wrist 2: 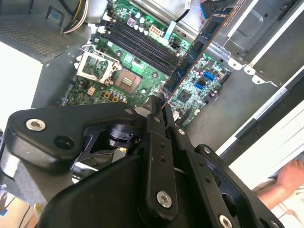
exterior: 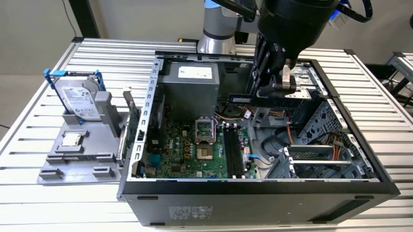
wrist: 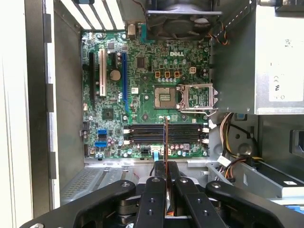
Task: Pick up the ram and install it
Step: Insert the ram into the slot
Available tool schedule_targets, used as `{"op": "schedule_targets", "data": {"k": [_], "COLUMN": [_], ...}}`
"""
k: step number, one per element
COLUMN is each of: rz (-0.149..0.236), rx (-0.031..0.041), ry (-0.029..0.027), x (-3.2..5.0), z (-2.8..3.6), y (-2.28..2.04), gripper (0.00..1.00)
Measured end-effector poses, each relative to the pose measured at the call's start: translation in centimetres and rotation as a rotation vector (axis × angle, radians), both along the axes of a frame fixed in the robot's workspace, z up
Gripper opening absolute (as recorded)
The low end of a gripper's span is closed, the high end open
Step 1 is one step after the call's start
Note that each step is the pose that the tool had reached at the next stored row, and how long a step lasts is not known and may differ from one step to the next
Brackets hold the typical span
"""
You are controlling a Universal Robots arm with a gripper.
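Pincer (exterior: 276, 92) clamped shut on the ram (exterior: 268, 100), a thin stick held level in the air above the open computer case (exterior: 258, 193), apart from its metal walls. In the first wrist view the stick appears edge-on, lying crosswise over the motherboard's black slots (wrist: 142, 134) below. The case sits on a slatted metal worktop (exterior: 65, 208). The arm hides part of the case's far edge. A hand (wrist 2: 289, 178) is cut off at the edge of the second wrist view.
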State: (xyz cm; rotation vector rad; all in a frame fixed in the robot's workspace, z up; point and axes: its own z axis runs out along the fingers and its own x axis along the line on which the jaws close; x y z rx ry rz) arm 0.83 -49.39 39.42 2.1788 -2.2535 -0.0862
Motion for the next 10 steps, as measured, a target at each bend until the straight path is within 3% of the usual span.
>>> {"op": "schedule_targets", "data": {"k": [10], "rz": [-0.049], "rx": [0.0], "ry": [0.0], "x": [0.0], "z": [0.0], "y": [0.0], "gripper": [0.0]}}
